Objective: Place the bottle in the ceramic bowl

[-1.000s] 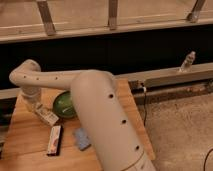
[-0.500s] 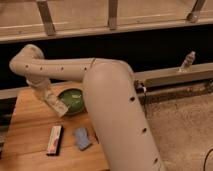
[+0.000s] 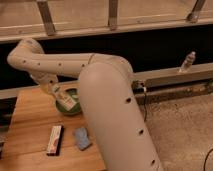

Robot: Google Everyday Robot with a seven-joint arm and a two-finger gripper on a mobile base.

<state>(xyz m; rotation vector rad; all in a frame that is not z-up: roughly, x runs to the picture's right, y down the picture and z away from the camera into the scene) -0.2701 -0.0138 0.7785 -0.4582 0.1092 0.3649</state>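
A green ceramic bowl (image 3: 73,106) sits on the wooden table (image 3: 30,125) near its back edge, partly hidden by my arm. My gripper (image 3: 54,89) is at the bowl's left rim, shut on a white bottle with a green label (image 3: 64,98). The bottle hangs tilted, with its lower end over the bowl's inside. I cannot tell if the bottle touches the bowl.
A red and white flat packet (image 3: 54,139) and a blue-grey sponge-like item (image 3: 82,138) lie on the table in front of the bowl. A second clear bottle (image 3: 187,62) stands on a ledge at the far right. My large arm link (image 3: 117,120) covers the table's right side.
My gripper has carried the bottle up from the table's left part and to the right, to the bowl's rim. The arm has swung closer to the camera.
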